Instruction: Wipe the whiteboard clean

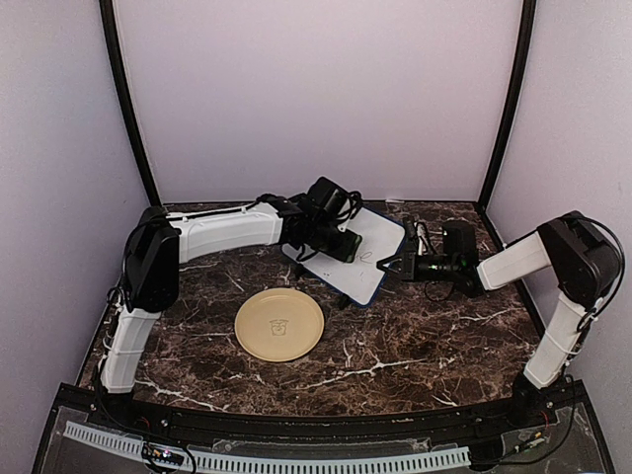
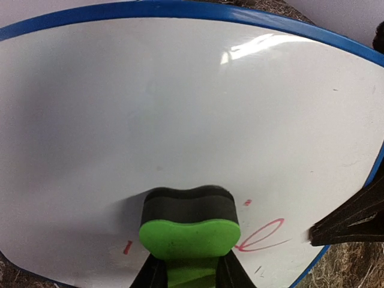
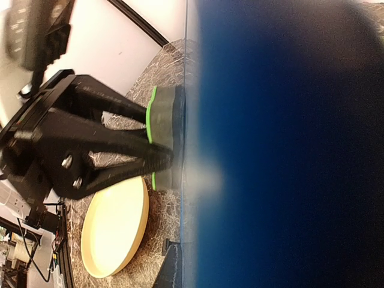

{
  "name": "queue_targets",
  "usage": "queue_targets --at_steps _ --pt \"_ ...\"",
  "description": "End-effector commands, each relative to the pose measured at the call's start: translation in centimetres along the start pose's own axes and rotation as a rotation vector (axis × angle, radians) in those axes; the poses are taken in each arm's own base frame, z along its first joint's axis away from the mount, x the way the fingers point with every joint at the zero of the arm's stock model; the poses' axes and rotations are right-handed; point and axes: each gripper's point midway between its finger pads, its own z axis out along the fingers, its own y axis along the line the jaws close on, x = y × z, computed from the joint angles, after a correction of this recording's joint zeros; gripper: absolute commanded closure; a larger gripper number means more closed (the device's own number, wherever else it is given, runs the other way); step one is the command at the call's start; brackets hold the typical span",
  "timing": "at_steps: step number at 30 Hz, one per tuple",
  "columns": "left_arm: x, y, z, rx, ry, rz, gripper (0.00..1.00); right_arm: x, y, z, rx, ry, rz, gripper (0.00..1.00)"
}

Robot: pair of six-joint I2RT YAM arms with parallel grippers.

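Left wrist view: my left tool [image 2: 189,267] clamps the green eraser [image 2: 189,235] against the whiteboard [image 2: 180,120], which is held up over the counter [image 1: 415,346]. My right tool [image 1: 393,265] pinches its edge. The board is mostly clean; red marks [image 2: 261,235] are left.

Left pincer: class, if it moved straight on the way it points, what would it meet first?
The whiteboard: the left pincer holds a green eraser that looks pressed against it.
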Motion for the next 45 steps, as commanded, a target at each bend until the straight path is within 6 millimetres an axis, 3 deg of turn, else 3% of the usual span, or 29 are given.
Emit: queue_targets --at_steps 1,5,8,14,18,24,29,33,35,39,40,41,45 --pt "4.4 8.1 2.9 -0.154 0.105 -0.094 1.00 8.4 -2.3 0.0 0.058 0.243 0.035 1.00" --pt "5.3 9.4 2.9 -0.200 0.125 -0.088 1.00 8.4 -2.3 0.0 0.057 0.242 0.033 1.00" --pt "5.1 8.6 3.1 -0.164 0.115 -0.080 1.00 8.3 -2.3 0.0 0.058 0.242 0.033 1.00" --pt "4.7 2.3 3.2 -0.065 0.084 0.025 1.00 8.4 -2.3 0.0 0.056 0.244 0.033 1.00" --pt "5.3 -0.8 3.2 -0.017 0.079 0.033 1.00 8.4 -2.3 0.0 0.054 0.244 0.036 1.00" --pt "5.3 -4.2 3.0 0.055 0.062 0.026 1.00 8.4 -2.3 0.1 0.054 0.245 0.035 1.00" --pt "5.1 -5.9 2.6 0.104 0.055 0.045 1.00 8.4 -2.3 0.1 0.051 0.246 0.036 1.00" --pt "5.7 -4.7 2.5 0.068 0.072 0.036 1.00 8.5 -2.3 0.1 0.052 0.246 0.037 1.00" --pt "6.0 -2.9 2.5 0.036 0.082 -0.003 1.00 8.5 -2.3 0.1 0.052 0.246 0.035 1.00" --pt "6.8 2.2 2.3 -0.048 0.094 -0.096 1.00 8.5 -2.3 0.1 0.053 0.246 0.036 1.00" --pt "7.2 3.9 2.2 -0.072 0.100 -0.124 1.00 8.4 -2.3 0.1 0.053 0.245 0.036 1.00" --pt "7.8 6.9 2.3 -0.111 0.114 -0.164 1.00 8.5 -2.3 0.1 0.054 0.247 0.036 1.00" --pt "7.8 9.3 2.2 -0.151 0.112 -0.185 1.00 8.5 -2.3 0.0 0.054 0.246 0.036 1.00"
